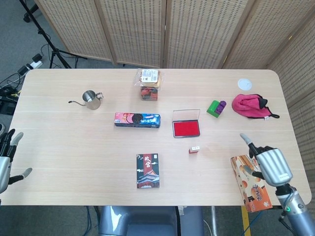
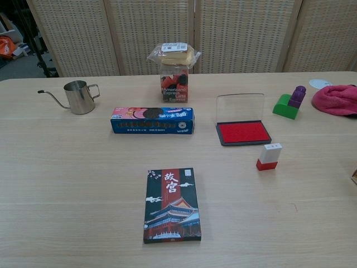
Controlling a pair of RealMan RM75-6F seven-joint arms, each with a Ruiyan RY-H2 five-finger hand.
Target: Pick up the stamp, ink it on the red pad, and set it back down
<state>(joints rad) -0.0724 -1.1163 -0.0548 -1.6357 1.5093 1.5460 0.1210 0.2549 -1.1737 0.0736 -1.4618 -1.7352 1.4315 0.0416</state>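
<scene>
Two hands show in your head view, both empty with fingers apart: the left hand point(image 1: 6, 160) at the table's point(image 1: 69, 147) 8 o'clock edge, the right hand point(image 1: 266, 164) at 4 o'clock, over the far end of an orange snack box point(image 1: 252, 184). Your stamp point(image 1: 194, 149) stands upright on the table, untouched, just at 5 o'clock of the red ink pad point(image 1: 186, 128), whose clear lid point(image 2: 240, 106) is raised. From the stamp, a dark illustrated box point(image 1: 147, 170) lies at 8 o'clock and a green-and-purple block point(image 1: 216, 107) at 1 o'clock.
</scene>
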